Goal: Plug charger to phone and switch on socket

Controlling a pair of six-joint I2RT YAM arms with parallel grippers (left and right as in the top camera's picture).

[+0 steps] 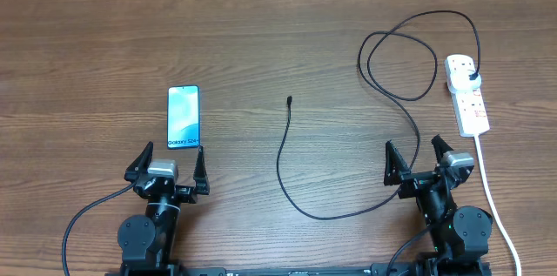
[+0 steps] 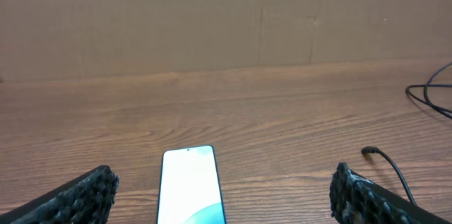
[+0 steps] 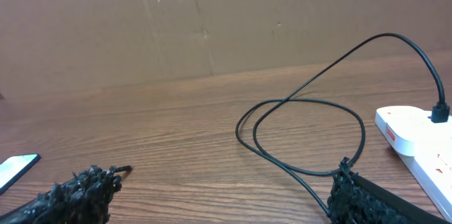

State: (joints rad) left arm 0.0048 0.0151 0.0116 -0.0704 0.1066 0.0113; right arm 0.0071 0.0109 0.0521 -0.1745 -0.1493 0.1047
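The phone (image 1: pixel 183 117) lies flat at the left, screen lit light blue, just ahead of my left gripper (image 1: pixel 171 168), which is open and empty. It also shows in the left wrist view (image 2: pixel 191 185) between the fingers. The charger cable (image 1: pixel 280 158) runs from its free tip (image 1: pixel 289 100) at mid-table, loops to the right, and ends at a black plug (image 1: pixel 471 76) seated in the white socket strip (image 1: pixel 467 93). My right gripper (image 1: pixel 416 164) is open and empty, left of the strip. In the right wrist view I see the cable loop (image 3: pixel 304 121) and the strip (image 3: pixel 417 136).
The strip's thick white cord (image 1: pixel 492 198) runs down the right side past my right arm. A brown cardboard wall (image 2: pixel 226 19) stands at the far edge of the wooden table (image 1: pixel 261 50).
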